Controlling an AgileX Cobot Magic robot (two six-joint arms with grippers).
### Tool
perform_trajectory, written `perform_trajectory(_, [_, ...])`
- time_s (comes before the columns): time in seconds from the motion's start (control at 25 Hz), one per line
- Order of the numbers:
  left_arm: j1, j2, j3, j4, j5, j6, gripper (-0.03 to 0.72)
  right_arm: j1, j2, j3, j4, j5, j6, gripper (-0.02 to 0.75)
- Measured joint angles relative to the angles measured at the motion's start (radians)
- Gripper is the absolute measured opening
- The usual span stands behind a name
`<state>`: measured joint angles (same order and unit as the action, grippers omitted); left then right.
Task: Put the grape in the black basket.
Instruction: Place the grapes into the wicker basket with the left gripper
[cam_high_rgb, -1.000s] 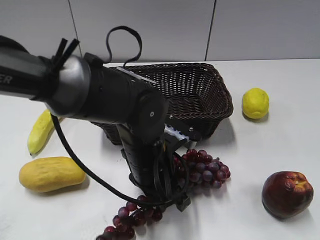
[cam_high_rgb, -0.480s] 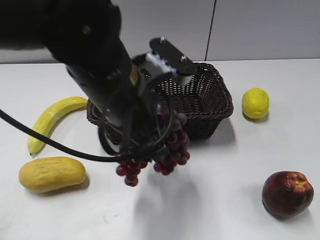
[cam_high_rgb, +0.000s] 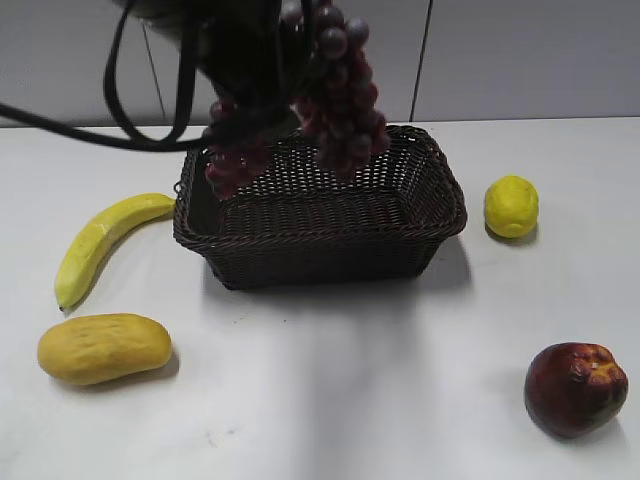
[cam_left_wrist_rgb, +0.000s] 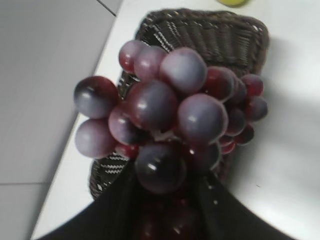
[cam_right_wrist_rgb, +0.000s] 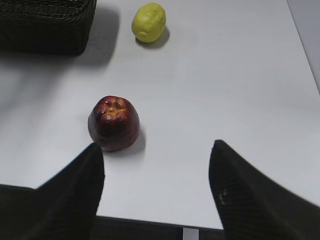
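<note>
The grape (cam_high_rgb: 340, 95), a long bunch of dark red-purple balls, hangs in the air over the black basket (cam_high_rgb: 320, 235), held from the top of the exterior view by my left arm. In the left wrist view the grape (cam_left_wrist_rgb: 170, 110) fills the middle, clamped between my left gripper's (cam_left_wrist_rgb: 165, 200) dark fingers, with the black basket (cam_left_wrist_rgb: 210, 35) below it. My right gripper (cam_right_wrist_rgb: 155, 165) is open and empty above the table's front edge; it is out of the exterior view.
A yellow banana (cam_high_rgb: 100, 240) and a yellow-orange mango (cam_high_rgb: 100, 347) lie left of the basket. A lemon (cam_high_rgb: 511, 206) lies to its right. A dark red apple-like fruit (cam_high_rgb: 572, 388) sits at the front right, also just ahead of the right gripper (cam_right_wrist_rgb: 114, 122).
My left arm has lifted the grape off the table in front of the basket and carried it up and back over the basket. The right gripper's earlier state is not shown.
</note>
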<state>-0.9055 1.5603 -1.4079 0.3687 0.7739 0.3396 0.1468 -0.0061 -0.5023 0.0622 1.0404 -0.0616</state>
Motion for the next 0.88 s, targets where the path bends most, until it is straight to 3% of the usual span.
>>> perform_trajectory(0.12, [0.04,0.042,-0.017,0.055,-0.105,0.002,0.237,0.0,0.0,0.0,0.0,0.0,0.0,0.498])
perform_trajectory(0.4, [0.162,0.252,-0.018,0.067,-0.218,0.003,0.235,0.0,0.0,0.0,0.0,0.0,0.0,0.498])
perform_trajectory(0.68, [0.171,0.397,-0.018,0.074,-0.473,0.003,0.231,0.0,0.0,0.0,0.0,0.0,0.0,0.498])
perform_trajectory(0.88, [0.171,0.452,-0.018,0.078,-0.476,0.003,0.231,0.0,0.0,0.0,0.0,0.0,0.0,0.498])
